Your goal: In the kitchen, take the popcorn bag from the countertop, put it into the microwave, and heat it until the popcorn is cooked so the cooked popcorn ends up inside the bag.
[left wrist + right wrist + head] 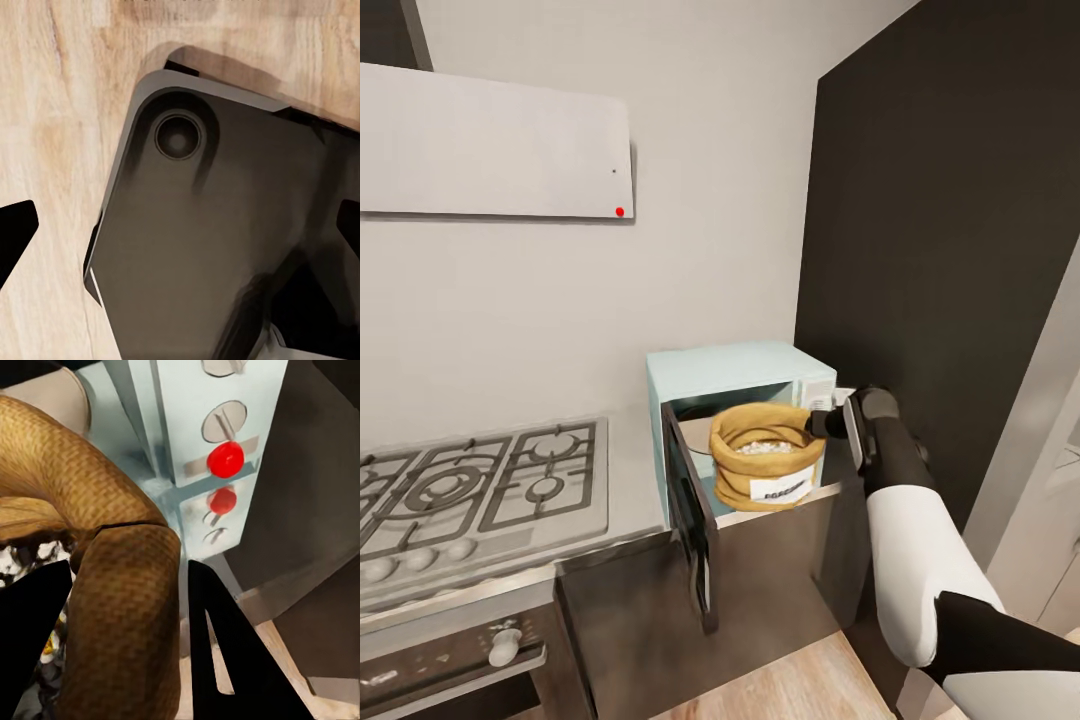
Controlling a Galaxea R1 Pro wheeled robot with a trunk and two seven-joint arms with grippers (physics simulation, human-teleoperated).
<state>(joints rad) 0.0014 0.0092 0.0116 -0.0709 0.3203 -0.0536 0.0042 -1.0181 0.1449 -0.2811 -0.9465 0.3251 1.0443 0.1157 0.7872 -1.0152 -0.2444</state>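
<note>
The mint-blue microwave (730,372) stands on the grey countertop (632,462) with its dark-framed door (692,515) swung open toward me. The tan popcorn bag (765,470) sits upright at the mouth of the cavity, whitish popcorn (765,447) showing inside it. My right gripper (818,424) is shut on the bag's rolled rim (120,585), one finger inside the sack and one finger (217,645) outside. Beside the rim the microwave's white knob (223,421) and red light (226,459) are close. My left gripper (181,232) hangs open over the wooden floor.
A steel gas hob (480,490) with grey grates lies left of the microwave, a dark oven (450,660) below it. A grey hood (490,150) hangs above. A tall dark wall (950,200) rises right of the microwave. The robot's dark base (202,247) lies under the left gripper.
</note>
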